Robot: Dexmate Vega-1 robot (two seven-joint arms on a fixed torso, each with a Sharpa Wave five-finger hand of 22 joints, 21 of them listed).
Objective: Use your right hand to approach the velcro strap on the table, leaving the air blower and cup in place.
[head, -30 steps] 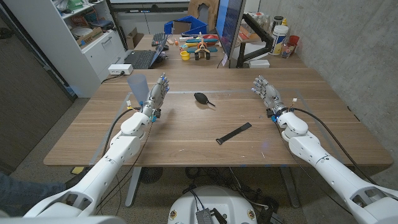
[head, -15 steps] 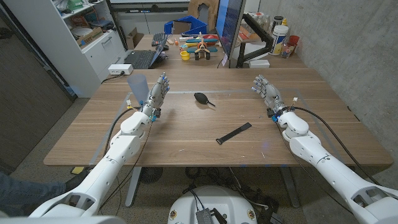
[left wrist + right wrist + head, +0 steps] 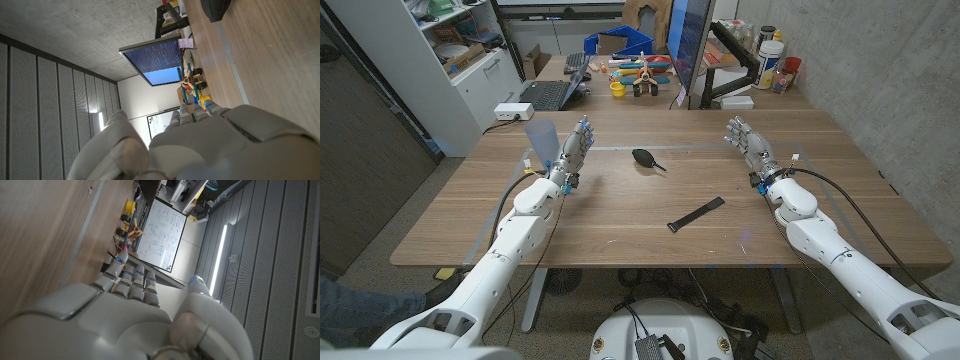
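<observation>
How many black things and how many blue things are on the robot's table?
Black: 2, the air blower and the velcro strap.
Blue: 1, the cup by the left robot hand.
Total: 3.

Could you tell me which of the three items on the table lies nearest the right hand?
The velcro strap, flat and black; the air blower and cup lie farther from the right hand.

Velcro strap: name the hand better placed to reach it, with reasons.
Right. The velcro strap lies nearer the right hand, open with bare table between; the left hand is farther, beside the cup.
</observation>
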